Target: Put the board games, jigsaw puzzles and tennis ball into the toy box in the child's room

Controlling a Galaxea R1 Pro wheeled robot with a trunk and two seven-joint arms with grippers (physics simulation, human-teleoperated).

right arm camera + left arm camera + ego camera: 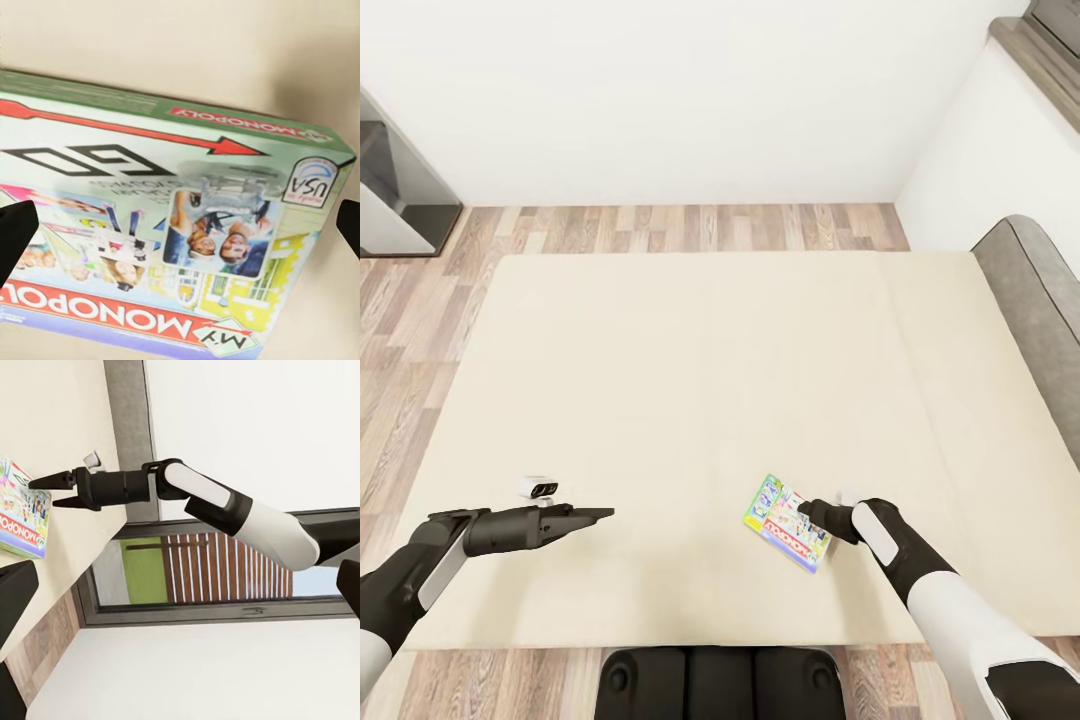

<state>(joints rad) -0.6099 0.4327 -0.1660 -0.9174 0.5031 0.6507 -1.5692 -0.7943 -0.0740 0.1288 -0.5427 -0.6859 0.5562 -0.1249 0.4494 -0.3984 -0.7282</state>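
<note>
Two robot arms reach over the bed [690,380], its beige mattress ringed by wood-plank floor [660,225]. Nearest the robot, the right end effector [807,514] hovers just above a board game [787,522] (a green-bordered box lettered "My Monopoly") lying flat on the mattress; its jaws stand open, with the dark fingertips [16,229] parted above the box and not touching it. The left end effector [603,514] hangs over bare mattress, well apart from the game, jaws open and holding nothing. On the right, a grey headboard [1040,300] meets the white wall [690,90].
</note>
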